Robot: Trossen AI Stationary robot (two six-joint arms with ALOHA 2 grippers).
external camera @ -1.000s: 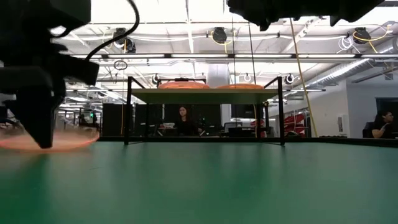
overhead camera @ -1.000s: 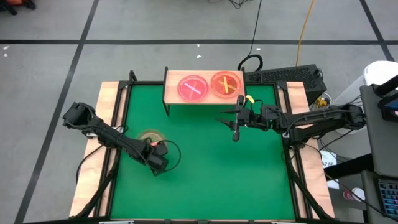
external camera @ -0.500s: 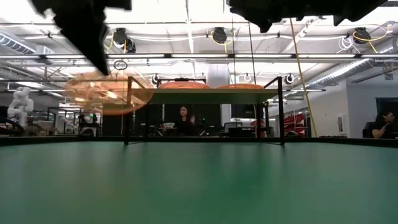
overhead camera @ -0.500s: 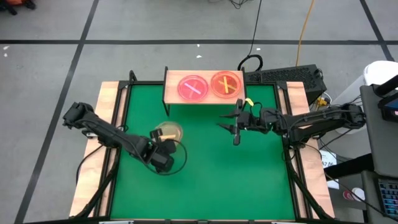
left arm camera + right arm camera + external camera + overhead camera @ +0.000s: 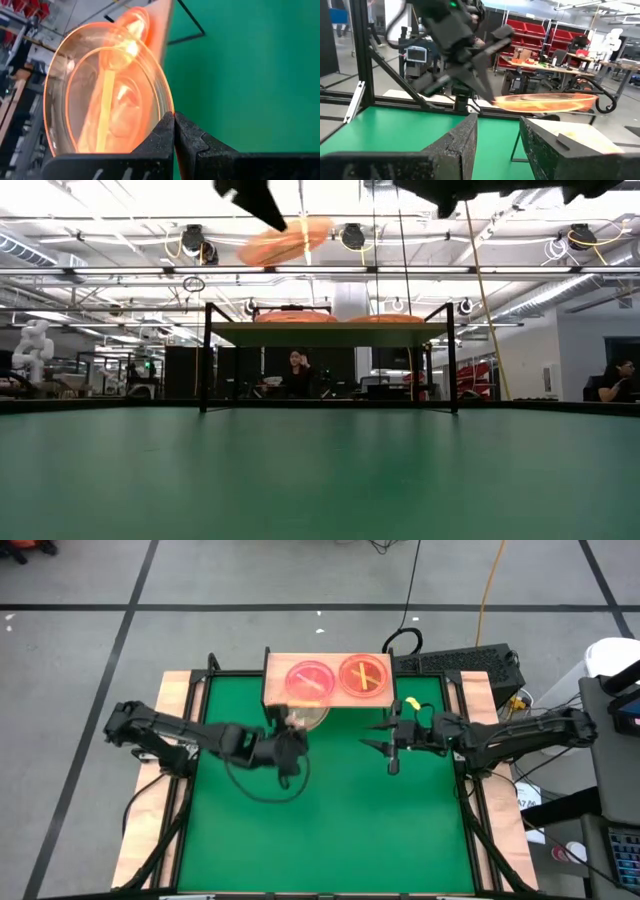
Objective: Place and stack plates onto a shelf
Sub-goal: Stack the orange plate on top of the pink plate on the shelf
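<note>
An amber translucent plate [image 5: 107, 95] with a yellow stripe hangs in the air just before the shelf's near edge [image 5: 305, 712], held by my left gripper [image 5: 174, 119], which is shut on it. In the low view the plate [image 5: 287, 242] floats tilted above the shelf [image 5: 327, 332]. The light-wood shelf [image 5: 276, 668] carries a pink plate [image 5: 310, 680] and an orange plate [image 5: 363, 675], each lying flat on the board. My right gripper [image 5: 381, 751] hovers open to the right of the held plate, below the orange plate, touching nothing. My left gripper pinches the amber plate's rim [image 5: 167, 106] between its two fingers, on the edge nearest the arm. The fingers come slanting from the table's left and near side. The plate is lifted clear, high above the table and tilted, its far side raised [image 5: 310, 228].
The green table top [image 5: 330, 820] stretches open on the near side. Black frame posts [image 5: 207, 355] carry the shelf. A cable loop [image 5: 262, 780] trails under my left arm. People sit in the room behind [image 5: 297, 370].
My left gripper has carried the amber plate from the table's left part up and toward the right and far edge, to the shelf's near edge. The plate has gone from table height to above shelf height and now tilts. My right gripper has shifted slightly right.
</note>
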